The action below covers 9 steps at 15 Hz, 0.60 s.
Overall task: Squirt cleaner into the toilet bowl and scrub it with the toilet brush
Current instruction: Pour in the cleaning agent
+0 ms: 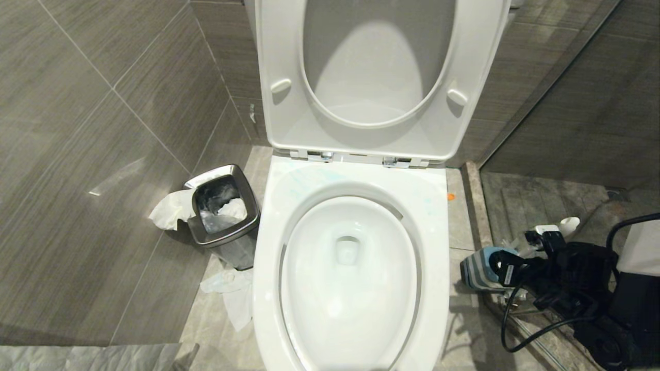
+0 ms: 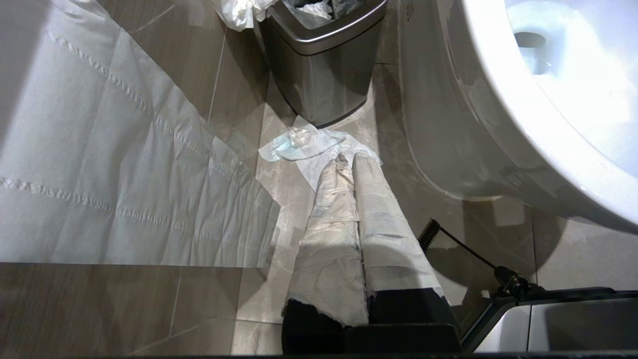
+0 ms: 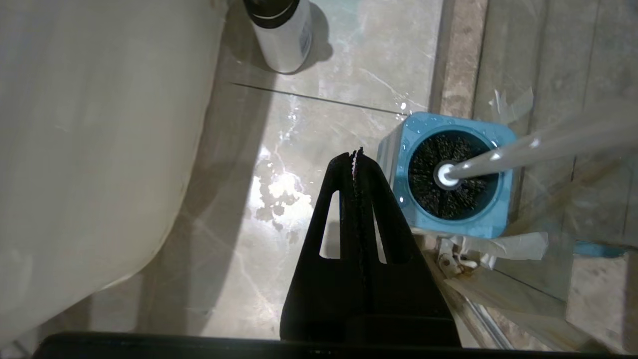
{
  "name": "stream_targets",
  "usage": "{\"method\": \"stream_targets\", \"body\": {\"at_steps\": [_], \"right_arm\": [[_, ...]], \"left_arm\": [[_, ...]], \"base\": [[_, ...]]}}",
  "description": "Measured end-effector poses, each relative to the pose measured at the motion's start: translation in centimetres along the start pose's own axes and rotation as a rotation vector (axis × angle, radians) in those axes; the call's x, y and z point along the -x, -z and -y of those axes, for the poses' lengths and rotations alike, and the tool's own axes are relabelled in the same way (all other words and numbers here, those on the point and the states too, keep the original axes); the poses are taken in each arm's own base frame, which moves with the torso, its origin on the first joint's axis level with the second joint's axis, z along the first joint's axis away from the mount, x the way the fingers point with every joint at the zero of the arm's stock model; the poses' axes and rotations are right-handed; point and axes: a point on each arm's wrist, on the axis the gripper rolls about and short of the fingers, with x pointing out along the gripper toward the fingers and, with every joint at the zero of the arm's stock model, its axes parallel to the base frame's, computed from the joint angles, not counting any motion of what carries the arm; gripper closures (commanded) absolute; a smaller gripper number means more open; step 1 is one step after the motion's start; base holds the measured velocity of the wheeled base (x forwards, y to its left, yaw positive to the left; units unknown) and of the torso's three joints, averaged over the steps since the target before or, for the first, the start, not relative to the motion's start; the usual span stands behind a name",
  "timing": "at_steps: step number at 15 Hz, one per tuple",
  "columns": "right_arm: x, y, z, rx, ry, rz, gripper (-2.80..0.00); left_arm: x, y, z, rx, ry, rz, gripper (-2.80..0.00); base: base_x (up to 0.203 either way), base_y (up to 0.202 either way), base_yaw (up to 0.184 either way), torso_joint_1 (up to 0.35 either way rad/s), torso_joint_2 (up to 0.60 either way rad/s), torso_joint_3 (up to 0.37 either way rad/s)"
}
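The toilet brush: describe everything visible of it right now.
The toilet brush stands in its blue-topped square holder on the floor beside the toilet. Its round black bristle head sits down inside the holder's opening, with a white collar where the slim pale handle joins. The handle leans out and away from the holder. Nothing grips it: the right tool is shut, just beside the holder, apart from the brush. Tape scraps lie by the holder's base.

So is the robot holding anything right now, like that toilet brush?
Nothing. The right gripper is shut and empty beside the toilet brush, which sits in its holder; the left gripper is shut over the floor.
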Motion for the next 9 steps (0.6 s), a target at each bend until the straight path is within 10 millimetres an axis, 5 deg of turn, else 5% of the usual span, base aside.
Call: {"method": "stream_targets", "body": {"at_steps": [9], "right_arm": [[-2.9, 1.3, 0.1, -0.003, -0.004, -0.002, 0.0]], "left_arm": [[0.0, 0.0, 0.0, 0.0, 0.0, 0.0, 0.0]], "base": [[0.0, 0.0, 0.0, 0.0, 0.0, 0.0]]}}
